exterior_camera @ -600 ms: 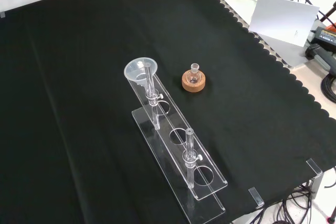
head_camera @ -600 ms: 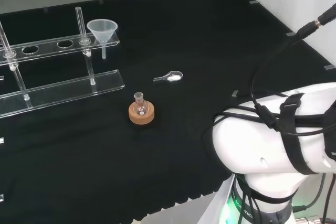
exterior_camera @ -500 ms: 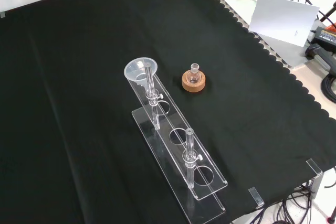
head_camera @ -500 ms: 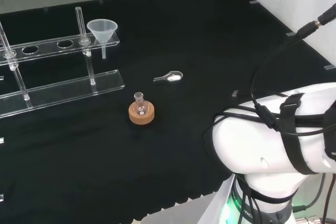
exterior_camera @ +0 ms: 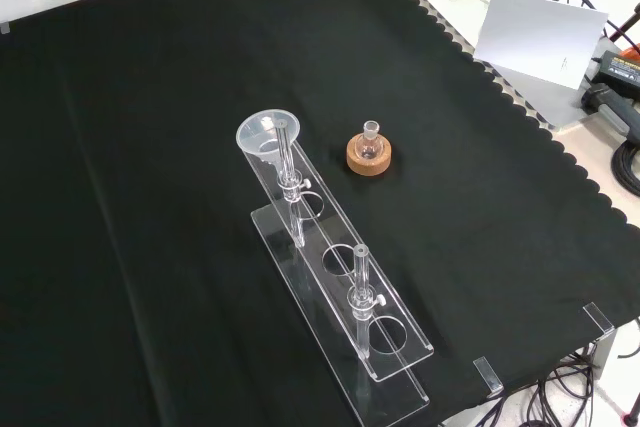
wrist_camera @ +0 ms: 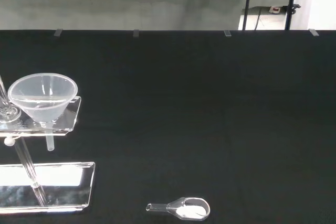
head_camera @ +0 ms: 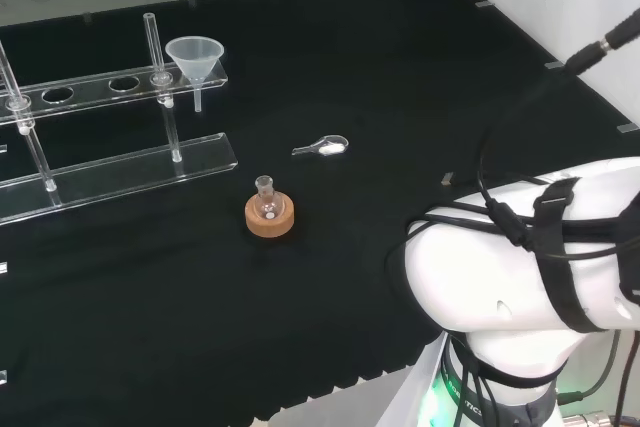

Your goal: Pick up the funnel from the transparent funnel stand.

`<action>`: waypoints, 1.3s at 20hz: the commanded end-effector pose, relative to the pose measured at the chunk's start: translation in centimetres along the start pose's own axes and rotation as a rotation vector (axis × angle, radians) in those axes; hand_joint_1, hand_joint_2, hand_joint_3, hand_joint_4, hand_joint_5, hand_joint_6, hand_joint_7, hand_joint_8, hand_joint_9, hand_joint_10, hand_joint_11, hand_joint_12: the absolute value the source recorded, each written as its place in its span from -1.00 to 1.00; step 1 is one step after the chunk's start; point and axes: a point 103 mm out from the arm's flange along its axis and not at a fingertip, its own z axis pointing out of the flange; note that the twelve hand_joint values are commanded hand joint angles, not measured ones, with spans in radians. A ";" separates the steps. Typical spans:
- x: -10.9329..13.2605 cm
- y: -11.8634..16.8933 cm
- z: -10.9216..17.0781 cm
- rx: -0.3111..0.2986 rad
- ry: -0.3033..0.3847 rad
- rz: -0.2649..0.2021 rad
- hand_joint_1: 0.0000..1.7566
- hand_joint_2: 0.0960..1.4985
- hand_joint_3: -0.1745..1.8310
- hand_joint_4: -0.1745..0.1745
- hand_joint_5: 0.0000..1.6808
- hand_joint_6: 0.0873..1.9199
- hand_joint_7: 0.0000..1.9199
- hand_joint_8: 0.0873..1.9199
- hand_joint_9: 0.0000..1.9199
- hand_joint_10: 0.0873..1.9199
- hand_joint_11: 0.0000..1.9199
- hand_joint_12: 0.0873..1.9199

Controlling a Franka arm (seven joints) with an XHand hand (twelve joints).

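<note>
Clear funnel [head_camera: 195,59] upright, spout down.

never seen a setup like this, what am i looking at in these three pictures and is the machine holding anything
It is one white robot arm at a bench under black cloth. One picture looks over the arm from behind, one looks down from in front, and one comes from a camera at the arm's wrist. On the cloth stands a clear plastic rack with a row of holes. A clear funnel sits in the hole at one end. Nearby a tiny glass flask rests on a cork ring, and a small clear scoop lies flat. Nothing is touching the funnel; whether the hand holds anything cannot be told.
</note>
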 end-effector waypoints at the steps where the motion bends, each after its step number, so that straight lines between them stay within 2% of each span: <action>1: 1.4 2.7 0.4 0.003 0.007 -0.021 -0.84 -0.32 -0.65 0.26 -1.00 -1.00 -1.00 -1.00 -1.00 -1.00 -1.00 -0.32; 12: 4.6 7.6 2.8 0.044 0.030 -0.067 -0.77 -0.25 -0.69 0.26 -1.00 -1.00 -1.00 -1.00 -1.00 -1.00 -1.00 -0.30; 26: 9.4 13.2 7.3 0.141 0.041 -0.112 -0.75 -0.23 -0.71 0.27 -1.00 -1.00 -1.00 -1.00 -1.00 -1.00 -1.00 -0.28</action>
